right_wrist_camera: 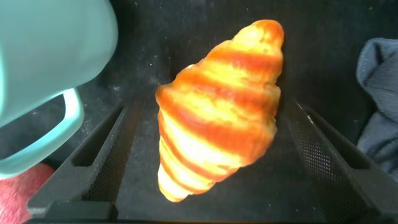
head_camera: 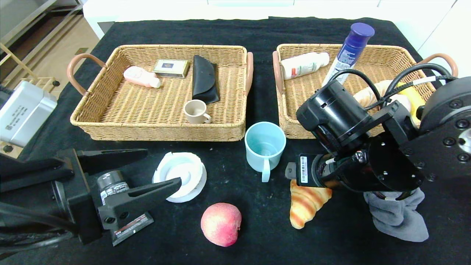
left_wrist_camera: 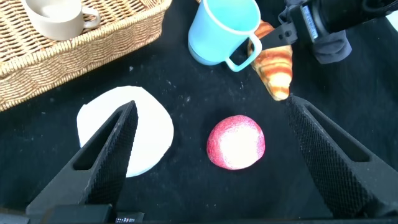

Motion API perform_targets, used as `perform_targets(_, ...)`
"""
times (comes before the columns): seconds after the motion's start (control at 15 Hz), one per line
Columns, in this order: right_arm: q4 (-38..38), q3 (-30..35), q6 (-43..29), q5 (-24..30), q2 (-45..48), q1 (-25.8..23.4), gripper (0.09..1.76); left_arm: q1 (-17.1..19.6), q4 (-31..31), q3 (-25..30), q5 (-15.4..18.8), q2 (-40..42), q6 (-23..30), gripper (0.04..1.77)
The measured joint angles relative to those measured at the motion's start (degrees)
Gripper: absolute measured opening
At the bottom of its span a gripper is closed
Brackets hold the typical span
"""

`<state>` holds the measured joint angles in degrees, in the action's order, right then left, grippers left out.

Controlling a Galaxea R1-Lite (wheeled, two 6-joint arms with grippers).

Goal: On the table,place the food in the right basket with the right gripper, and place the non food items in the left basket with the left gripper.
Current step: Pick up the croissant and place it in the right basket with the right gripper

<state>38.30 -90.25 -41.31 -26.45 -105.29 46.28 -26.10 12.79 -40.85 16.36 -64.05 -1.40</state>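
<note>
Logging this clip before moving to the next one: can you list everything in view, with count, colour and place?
table: 1, black cloth, under everything
left basket: 1, tan wicker; holds pink bottle, small box, black pouch, beige cup
right basket: 1, tan wicker; holds white bottle, purple-capped bottle, bread, something yellow
croissant: 1, golden striped, on table between right gripper's fingers
peach: 1, red-pink, front centre
mug: 1, light blue, between baskets
white lid: 1, front left
tube: 1, dark, on table by left gripper
grey cloth: 1, front right
left gripper: open, above peach and lid
right gripper: open, straddling croissant
</note>
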Motion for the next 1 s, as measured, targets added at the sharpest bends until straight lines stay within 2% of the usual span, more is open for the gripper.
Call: perform_targets(1.0, -0.02, 0.26, -1.24, 0.20, -2.89, -0.44, 1.71, 0.00, 0.24, 0.00, -0.02, 0.16, 0.56, 1.72)
